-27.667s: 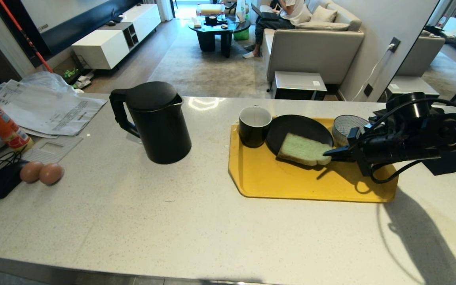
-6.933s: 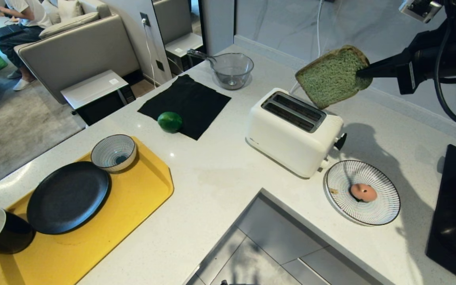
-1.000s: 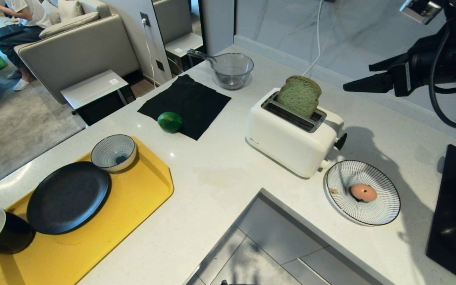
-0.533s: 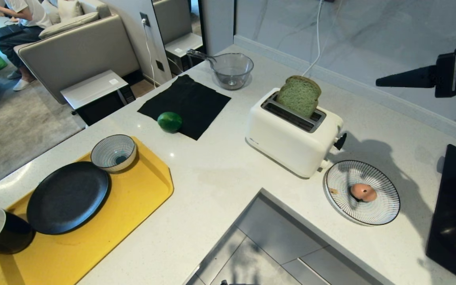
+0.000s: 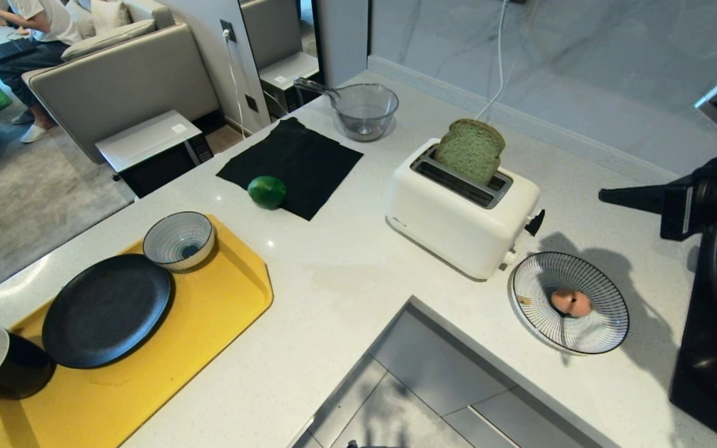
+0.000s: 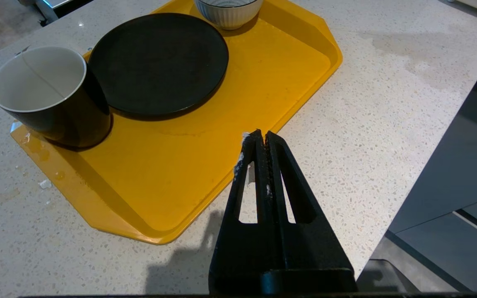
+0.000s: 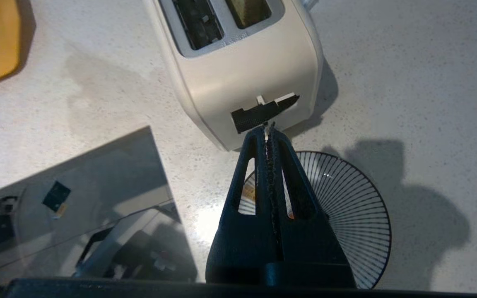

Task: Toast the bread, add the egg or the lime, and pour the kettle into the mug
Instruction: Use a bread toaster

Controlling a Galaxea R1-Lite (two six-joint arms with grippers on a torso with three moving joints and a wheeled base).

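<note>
Bread stands upright in the far slot of the white toaster, half of it above the rim, and the black lever on the toaster's right end sits high, so pressing it down looks like the coming move. Off to the left, the left pincer hangs closed and empty over the yellow tray. Right of the toaster, the right pincer is much the nearer, closed on nothing, its arm stretched level with the tips pointing at the lever, above the striped plate with the egg.

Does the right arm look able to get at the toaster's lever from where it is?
Probably yes. The right end effector, shut and empty, hangs a little way off to the right of the black lever on the toaster, with nothing between them; the striped plate lies lower.
</note>
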